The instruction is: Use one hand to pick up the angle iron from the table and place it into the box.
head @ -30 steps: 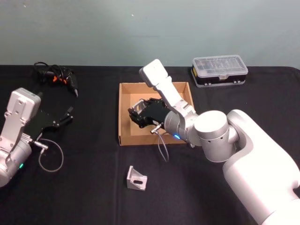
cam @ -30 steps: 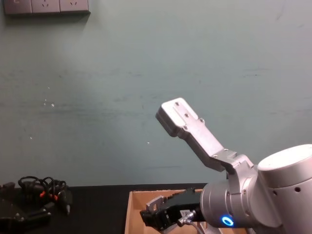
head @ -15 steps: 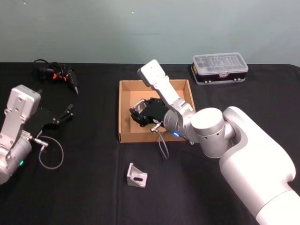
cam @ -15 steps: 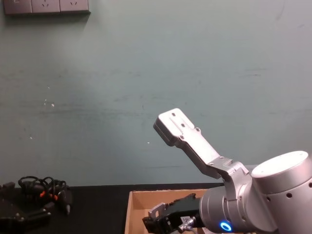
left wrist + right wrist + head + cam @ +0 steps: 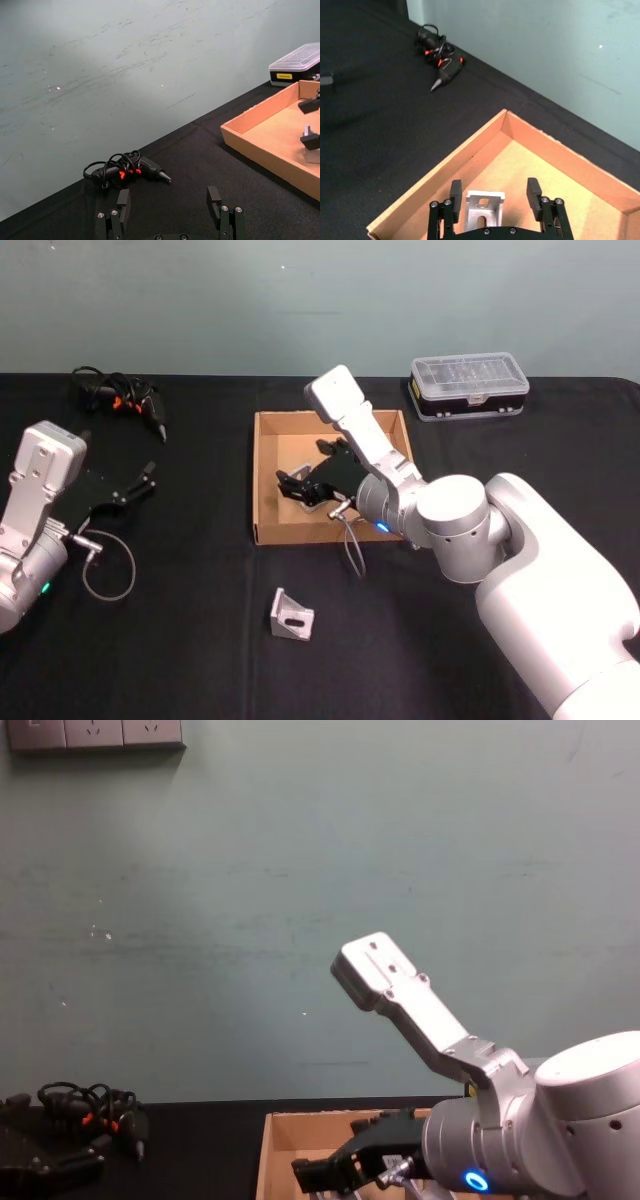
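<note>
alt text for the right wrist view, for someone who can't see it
The right gripper hangs open over a tan cardboard box, with a silver metal bracket on the box floor between its fingers. Beyond the box, a black glue gun with its cord wound round it lies on the black table.

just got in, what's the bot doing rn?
The right gripper is down in the box, fingers open on either side of an angle iron that lies on the box floor, so nothing is gripped. A second angle iron sits on the table in front of the box. The left gripper is parked open off to the left, holding nothing.
</note>
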